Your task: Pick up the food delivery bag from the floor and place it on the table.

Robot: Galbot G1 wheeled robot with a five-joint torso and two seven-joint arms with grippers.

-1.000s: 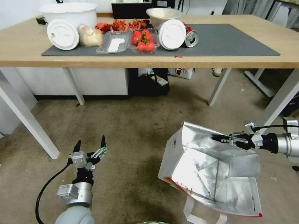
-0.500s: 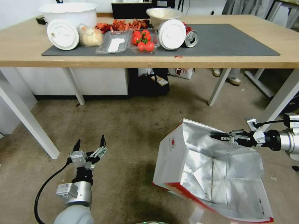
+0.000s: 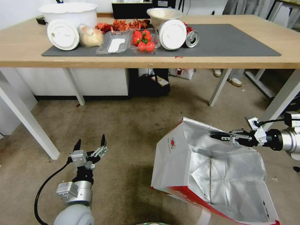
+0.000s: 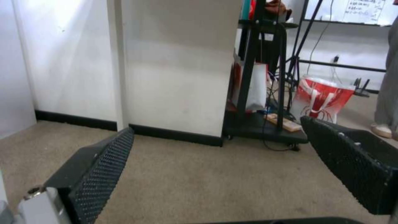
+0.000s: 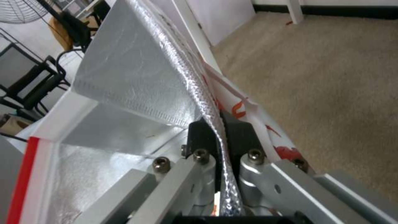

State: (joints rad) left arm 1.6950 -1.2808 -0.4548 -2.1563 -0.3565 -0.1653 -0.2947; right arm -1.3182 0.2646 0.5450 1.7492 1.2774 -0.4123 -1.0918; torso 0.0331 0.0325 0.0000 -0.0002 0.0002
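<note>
The food delivery bag, white with a small red logo, a red band and silver foil lining, hangs tilted above the floor at lower right, its mouth facing me. My right gripper is shut on the bag's far top rim; the right wrist view shows the foil edge pinched between the jaws. My left gripper stands open low at the left, apart from the bag, its fingers wide over bare carpet. The table with its dark grey mat stretches across the back.
On the mat's left half lie white bowls and lids, a tray of tomatoes, a clear tray and a can. White table legs stand left and right. A dark cart sits under the table.
The right gripper has lifted the bag's rim slightly; the bag has swung more upright and shifted a little left, showing more of its white face. The left arm has stayed put.
</note>
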